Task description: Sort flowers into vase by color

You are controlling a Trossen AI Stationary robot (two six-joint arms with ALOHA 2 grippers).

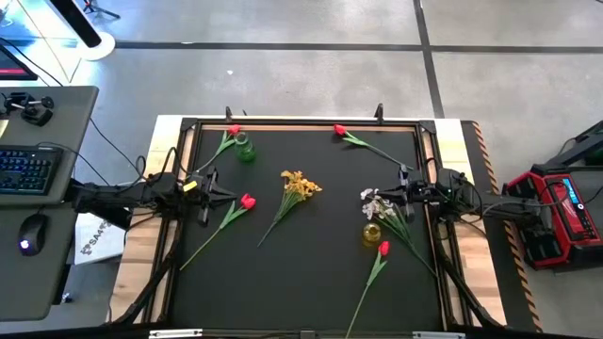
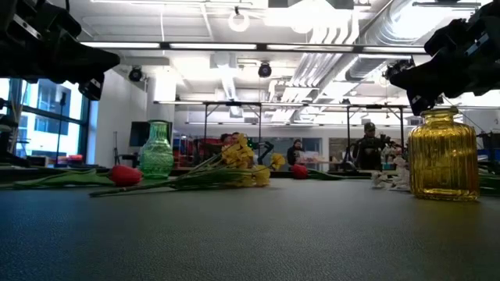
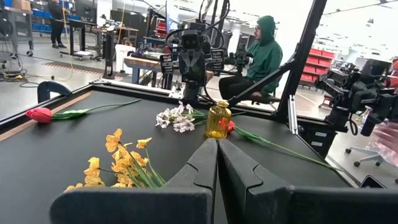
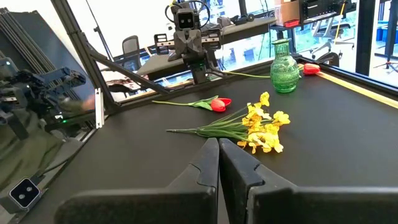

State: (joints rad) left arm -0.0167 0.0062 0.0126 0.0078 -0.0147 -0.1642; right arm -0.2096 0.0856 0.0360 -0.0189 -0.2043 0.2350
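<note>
On the black mat lie four red tulips: one (image 1: pixel 247 201) near my left gripper, one (image 1: pixel 234 130) by the green vase (image 1: pixel 246 151), one (image 1: pixel 340 131) at the far edge, one (image 1: pixel 383 248) near the yellow vase (image 1: pixel 371 234). The yellow spray (image 1: pixel 300 185) lies mid-table; the white-pink spray (image 1: pixel 379 204) lies beside the yellow vase. My left gripper (image 1: pixel 209 184) hovers shut at the table's left; my right gripper (image 1: pixel 403 193) hovers shut at the right, over the white spray's edge. Both vases stand upright.
Wooden table borders (image 1: pixel 141 264) and a black frame rail (image 1: pixel 301 121) surround the mat. A desk with keyboard (image 1: pixel 24 169) and mouse sits to the left, a red case (image 1: pixel 561 202) to the right. People stand in the room beyond the table. The mat's near middle is bare.
</note>
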